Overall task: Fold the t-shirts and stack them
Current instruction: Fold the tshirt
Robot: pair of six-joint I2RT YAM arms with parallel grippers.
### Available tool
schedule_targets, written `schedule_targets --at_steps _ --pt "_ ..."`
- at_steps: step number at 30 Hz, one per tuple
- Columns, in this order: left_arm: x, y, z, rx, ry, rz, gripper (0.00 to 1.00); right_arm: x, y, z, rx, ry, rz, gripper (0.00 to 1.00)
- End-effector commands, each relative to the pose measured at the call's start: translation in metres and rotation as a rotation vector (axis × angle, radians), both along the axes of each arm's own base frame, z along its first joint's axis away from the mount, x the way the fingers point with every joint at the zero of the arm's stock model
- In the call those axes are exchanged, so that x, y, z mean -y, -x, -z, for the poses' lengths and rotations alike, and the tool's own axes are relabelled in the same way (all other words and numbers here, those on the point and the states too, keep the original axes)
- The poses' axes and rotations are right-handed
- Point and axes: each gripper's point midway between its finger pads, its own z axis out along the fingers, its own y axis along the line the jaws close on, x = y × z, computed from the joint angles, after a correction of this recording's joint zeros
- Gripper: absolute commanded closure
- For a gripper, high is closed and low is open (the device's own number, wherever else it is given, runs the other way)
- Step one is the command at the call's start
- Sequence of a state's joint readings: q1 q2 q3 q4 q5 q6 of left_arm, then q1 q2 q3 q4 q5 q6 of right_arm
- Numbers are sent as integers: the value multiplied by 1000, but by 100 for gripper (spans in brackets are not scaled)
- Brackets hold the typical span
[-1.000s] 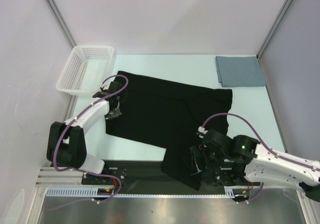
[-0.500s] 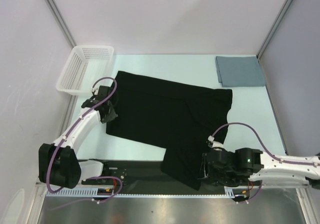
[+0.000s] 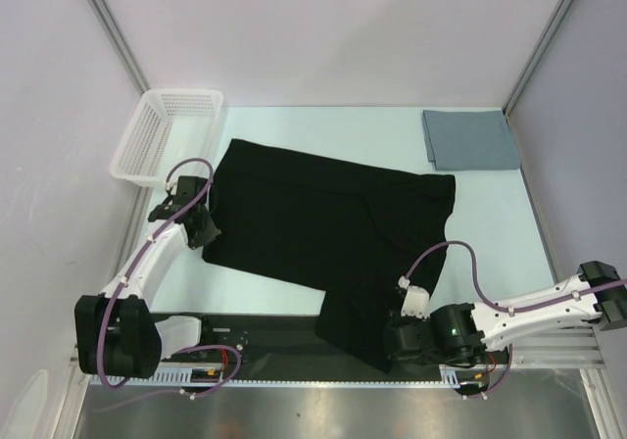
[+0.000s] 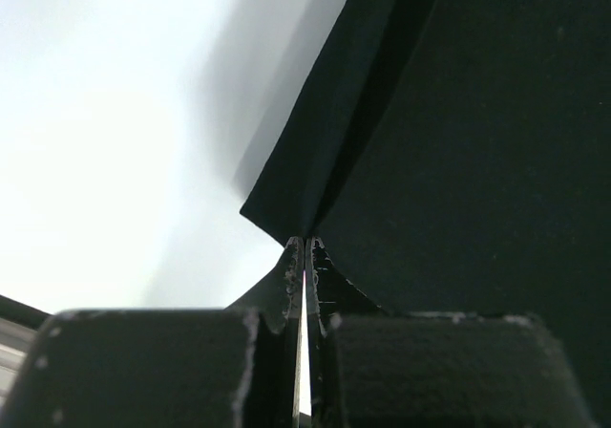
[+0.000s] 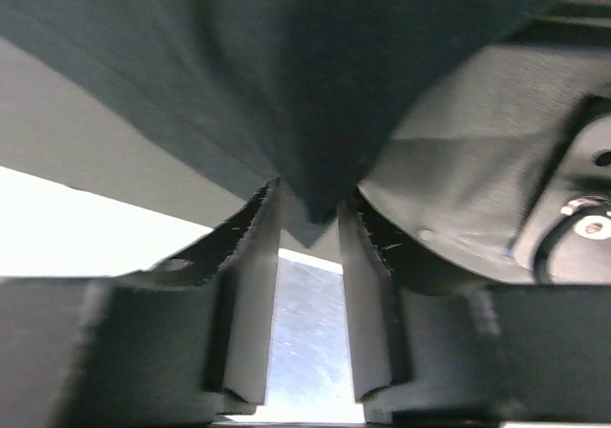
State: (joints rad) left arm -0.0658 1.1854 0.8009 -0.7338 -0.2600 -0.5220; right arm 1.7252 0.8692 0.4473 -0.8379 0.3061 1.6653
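The black t-shirt (image 3: 323, 219) lies spread across the table, and its near right corner hangs over the front edge. My left gripper (image 3: 203, 231) sits at the shirt's left edge, shut on a corner of the black cloth (image 4: 286, 199); in the left wrist view the left gripper (image 4: 305, 242) has its jaws pressed together. My right gripper (image 3: 392, 344) is low at the overhanging corner. In the right wrist view the right gripper (image 5: 310, 197) has its jaws narrowed but still apart, with a tip of black cloth (image 5: 315, 113) between the fingertips. The grey-blue t-shirt (image 3: 470, 139) lies folded at the far right.
A white mesh basket (image 3: 162, 133) stands at the far left corner, close to the black shirt's upper left edge. The black front rail (image 3: 265, 336) and metal ledge run below the shirt's hanging corner. Walls close the table on three sides.
My left gripper drew left and toward the near side with the shirt edge. The right arm dropped lower at the front edge, and its jaws narrowed around the hanging corner.
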Motion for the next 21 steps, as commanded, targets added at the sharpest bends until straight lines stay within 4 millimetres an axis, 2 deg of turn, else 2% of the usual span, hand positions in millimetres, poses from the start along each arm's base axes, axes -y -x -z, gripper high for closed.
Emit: schedule_targets --at_steps 1,3,5,8,9,12,13,14,15,16,18,19,21 --pt "3 -14 -13 54 30 11 100 -19 -16 -13 74 -114 81 70" --pt "2 -14 -12 56 31 6 100 -24 -18 -16 78 -150 89 75" --pt "0 -13 -11 55 35 -10 100 -25 -21 -17 88 -166 103 76" --pt "-2 -15 -15 71 56 -29 100 -18 -29 -27 106 -182 151 96" --pt "-2 -16 -18 81 60 -34 99 -14 -32 -32 112 -184 175 100" --pt "-3 -22 -33 128 71 -40 100 -2 -48 -62 122 -219 292 100" --pt "-11 -27 -44 159 71 -72 100 2 -55 -73 137 -241 323 100" --pt "-13 -30 -51 185 73 -79 100 19 -62 -76 163 -193 348 100" --pt "-15 -33 -57 208 77 -94 100 21 -70 -96 166 -229 399 100" --pt "-18 -39 -69 238 78 -106 100 28 -79 -104 197 -233 429 100" --pt "-18 -50 -76 256 89 -107 100 47 -93 -122 238 -231 484 100" --pt "-18 -57 -87 285 92 -105 100 54 -97 -126 254 -226 497 100" --pt "-19 -69 -93 306 100 -104 100 71 -106 -132 279 -222 534 100"
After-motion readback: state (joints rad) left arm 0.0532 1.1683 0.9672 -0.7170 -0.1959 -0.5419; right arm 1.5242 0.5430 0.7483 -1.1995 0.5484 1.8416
